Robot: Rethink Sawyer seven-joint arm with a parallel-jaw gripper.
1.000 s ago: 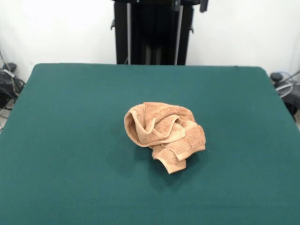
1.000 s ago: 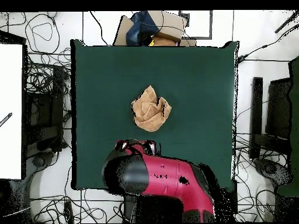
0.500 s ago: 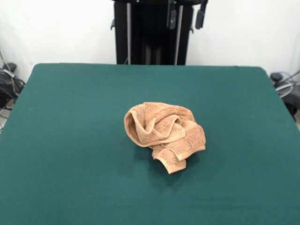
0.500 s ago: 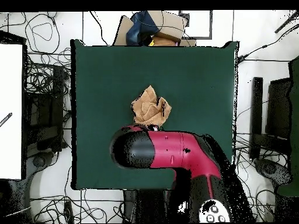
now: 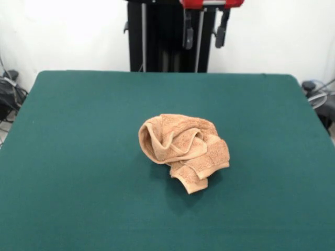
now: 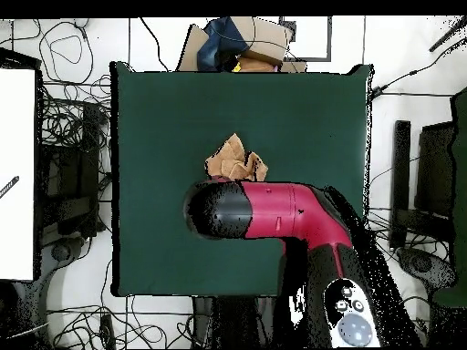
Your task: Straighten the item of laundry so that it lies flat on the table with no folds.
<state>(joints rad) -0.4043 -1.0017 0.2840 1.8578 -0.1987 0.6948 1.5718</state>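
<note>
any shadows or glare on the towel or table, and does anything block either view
Front view: soft even light, no glare on the table; the crumpled towel throws a faint shadow toward the camera, and nothing covers it. Overhead view: the red arm hides the towel's lower part. The gripper hangs open at the front view's top edge.

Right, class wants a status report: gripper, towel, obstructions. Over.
Gripper open, high above table. Towel crumpled mid-table, untouched. Nothing else on the felt.

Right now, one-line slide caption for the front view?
Crumpled orange-tan towel bunched mid-table on green felt table; open end effector hangs high above the table.
</note>
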